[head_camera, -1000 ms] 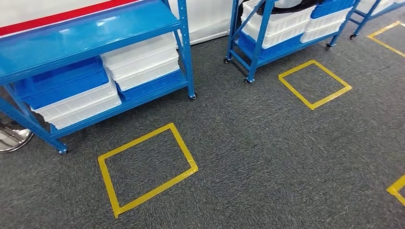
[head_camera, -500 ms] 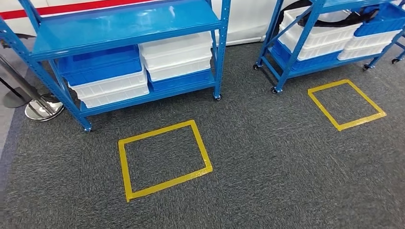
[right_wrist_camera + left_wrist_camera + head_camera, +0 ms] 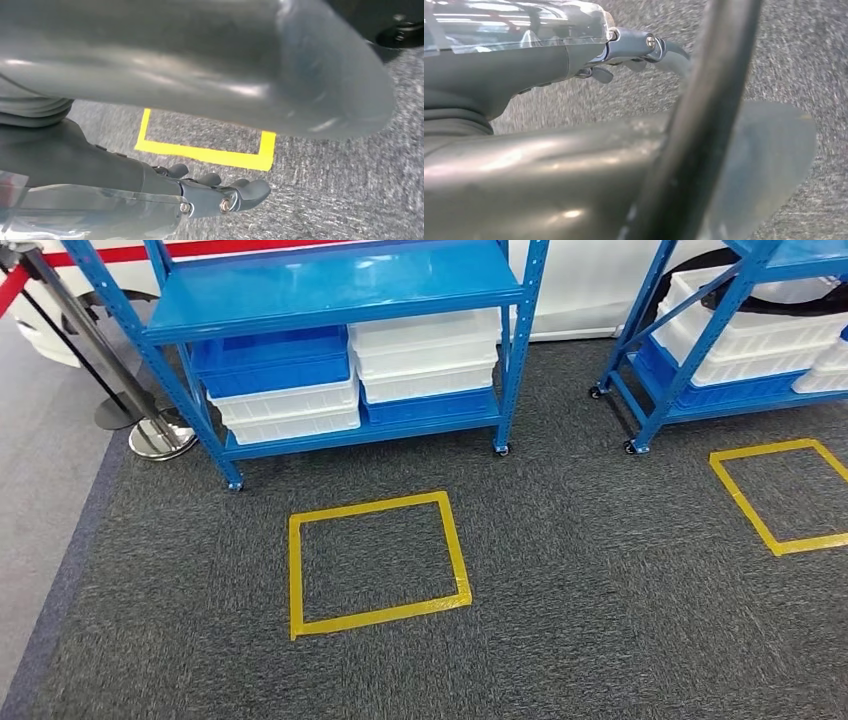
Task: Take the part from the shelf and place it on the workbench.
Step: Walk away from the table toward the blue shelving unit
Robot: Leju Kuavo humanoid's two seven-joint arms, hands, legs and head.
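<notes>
A blue metal shelf [image 3: 330, 290] on castors stands ahead on the grey carpet. Its lower tier carries stacked white crates [image 3: 425, 355] and a blue crate [image 3: 270, 360] on more white ones. The tier above them is bare blue sheet. No loose part can be made out on it. My left hand [image 3: 639, 50] hangs over the carpet, fingers loosely extended and holding nothing. My right hand [image 3: 225, 192] also hangs low with its fingers apart and nothing in them, beside a yellow tape corner [image 3: 200, 154].
A yellow taped square [image 3: 297, 570] marks the floor in front of the shelf. A second blue shelf [image 3: 690, 340] with crates stands at right, with another taped square [image 3: 745, 500] before it. A chrome stanchion base [image 3: 160, 435] and red rope [image 3: 12, 285] stand at left.
The camera has turned and moved: the whole scene has slid to the right, the shelf now faces me squarely, and the stanchion has come further into view at left.
</notes>
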